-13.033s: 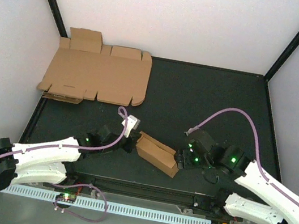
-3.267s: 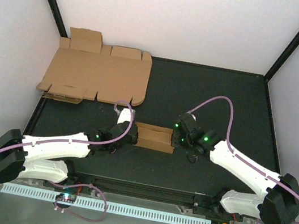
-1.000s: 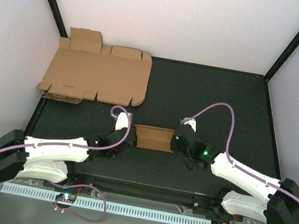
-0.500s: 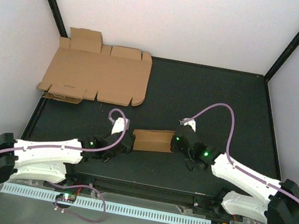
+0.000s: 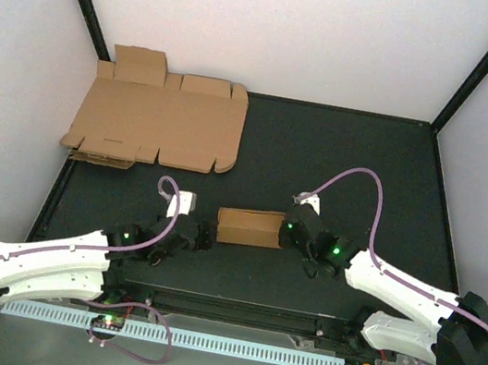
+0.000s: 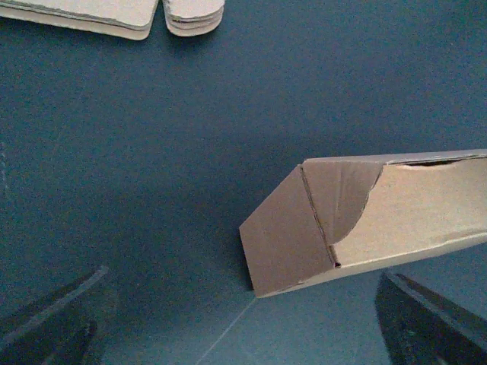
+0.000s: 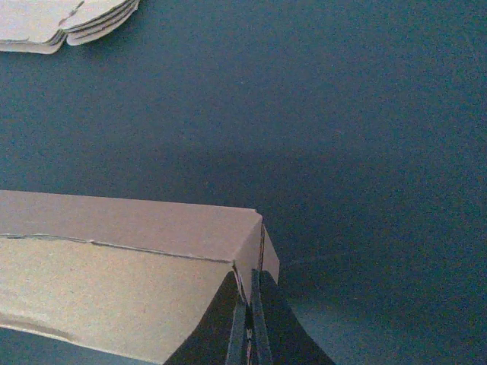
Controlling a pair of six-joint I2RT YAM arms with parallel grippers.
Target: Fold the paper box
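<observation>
Paper box (image 6: 411, 213) shows its angled end flap (image 6: 281, 236) only from left wrist.

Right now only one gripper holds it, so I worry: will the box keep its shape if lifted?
Probably light: the paper box is thin cardboard. The right gripper pinches only one end wall, so the free end may sag or twist. The flap at that end is folded inward but may spring open.
</observation>
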